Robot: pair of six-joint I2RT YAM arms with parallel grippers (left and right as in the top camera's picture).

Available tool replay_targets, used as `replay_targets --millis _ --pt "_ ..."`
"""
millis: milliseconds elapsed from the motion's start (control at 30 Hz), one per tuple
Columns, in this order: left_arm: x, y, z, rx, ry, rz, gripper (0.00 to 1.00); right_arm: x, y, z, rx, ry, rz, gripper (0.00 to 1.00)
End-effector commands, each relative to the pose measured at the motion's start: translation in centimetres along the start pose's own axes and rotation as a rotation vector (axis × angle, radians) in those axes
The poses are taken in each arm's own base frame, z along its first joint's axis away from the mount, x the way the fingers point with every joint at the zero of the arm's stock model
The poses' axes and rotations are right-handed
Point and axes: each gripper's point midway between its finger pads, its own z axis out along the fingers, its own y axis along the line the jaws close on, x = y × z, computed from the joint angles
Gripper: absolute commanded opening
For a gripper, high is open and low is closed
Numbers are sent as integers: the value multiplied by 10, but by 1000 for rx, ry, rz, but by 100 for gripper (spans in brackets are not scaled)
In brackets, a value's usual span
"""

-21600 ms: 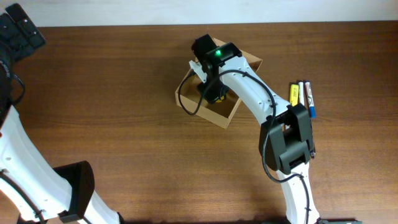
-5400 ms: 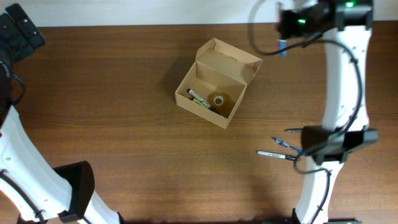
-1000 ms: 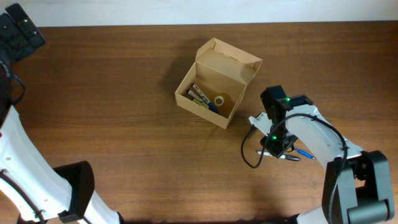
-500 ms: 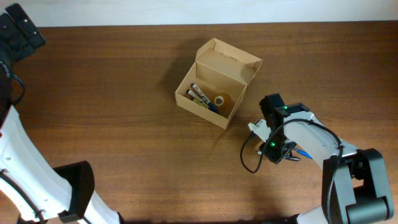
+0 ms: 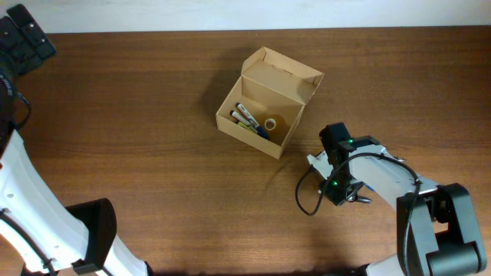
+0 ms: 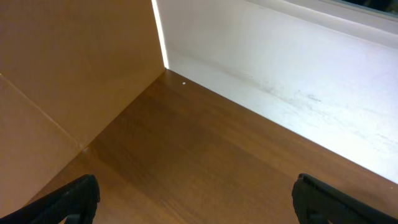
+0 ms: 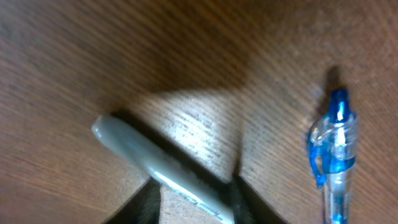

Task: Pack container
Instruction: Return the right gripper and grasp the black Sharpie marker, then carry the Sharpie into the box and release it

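Observation:
The container (image 5: 282, 77) is a tan cardboard box, open at the table's middle with its flap lid raised. Inside lie pens (image 5: 247, 119) and a tape roll (image 5: 271, 123). My right gripper (image 5: 343, 194) is down on the table to the container's lower right. In the right wrist view its jaws (image 7: 196, 194) stand on either side of a grey marker (image 7: 155, 165) that lies slantwise on the wood, both fingers against it. A blue pen (image 7: 333, 143) lies just to the right. My left gripper (image 5: 24, 37) is at the far top left, open (image 6: 202, 211) and empty.
A white wall (image 6: 298, 68) runs along the table's far edge, and a tan board (image 6: 68, 68) stands beside the left gripper. A black cable (image 5: 305, 201) loops from the right arm onto the table. The left arm's base (image 5: 96, 234) is at the bottom left.
The right gripper has moved well toward the table's front over the loose pens and its jaws have narrowed onto the grey marker. The left arm and the container have not moved.

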Motion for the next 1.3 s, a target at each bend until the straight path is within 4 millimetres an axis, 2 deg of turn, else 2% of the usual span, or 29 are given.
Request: replay_targets --millis 0,133,400,500,600,700,833,1000,1133,1233,1267 --pt "1 0 4 -1 10 8 100 4 -2 9 27 20 34 22" --pt "1 0 4 -1 10 8 100 -1 -5 9 42 2 64 11" --pt "1 0 4 -1 10 8 100 -19 -14 5 68 -69 121 4" --pt "1 0 4 -1 10 8 100 -34 -18 -6 62 -118 183 4" --pt "1 0 4 -1 10 8 100 -56 -25 -27 47 -190 230 4" --pt "1 0 4 -1 10 8 100 -79 -34 -56 37 -262 290 4" --pt "1 0 4 -1 10 8 100 -104 -45 -109 18 -351 330 4" --pt "1 0 4 -1 10 8 100 -129 -52 -200 9 -499 358 4" --pt "1 0 4 -1 10 8 100 -145 -39 -273 37 -641 267 4" --pt "1 0 4 -1 10 8 100 -161 -17 -314 98 -746 63 4" --pt "1 0 4 -1 10 8 100 -167 -10 -322 122 -774 -10 4"
